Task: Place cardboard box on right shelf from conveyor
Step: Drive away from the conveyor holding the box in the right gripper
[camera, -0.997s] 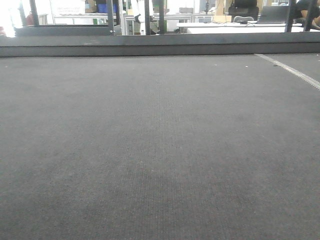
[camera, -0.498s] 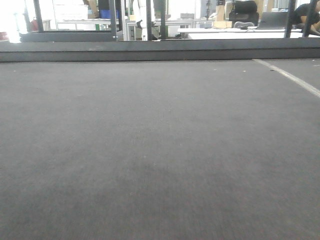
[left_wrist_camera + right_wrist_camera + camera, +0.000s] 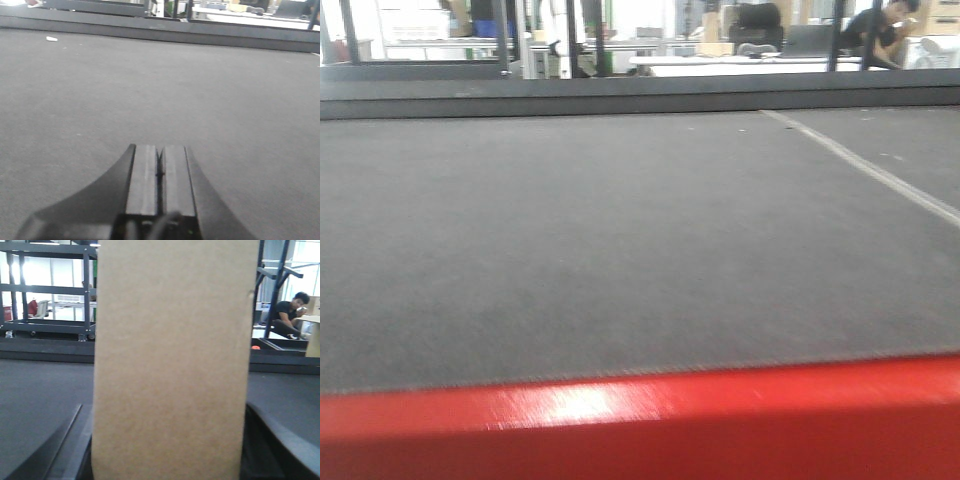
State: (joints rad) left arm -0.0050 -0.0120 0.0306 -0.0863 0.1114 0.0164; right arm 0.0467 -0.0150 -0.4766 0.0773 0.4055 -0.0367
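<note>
Nearest, the right gripper clamps the plain tan upright cardboard box between both fingers, over the wide dark grey woven conveyor belt. The left gripper hovers over that belt, fingers pressed together, holding nothing. Farther off runs a low grey rail.

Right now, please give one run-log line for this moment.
left gripper: jaws shut, empty, over conveyor | right gripper: jaws shut on cardboard box

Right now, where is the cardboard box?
Right wrist view: the cardboard box fills the middle, upright in the right gripper, with the conveyor behind it.
</note>
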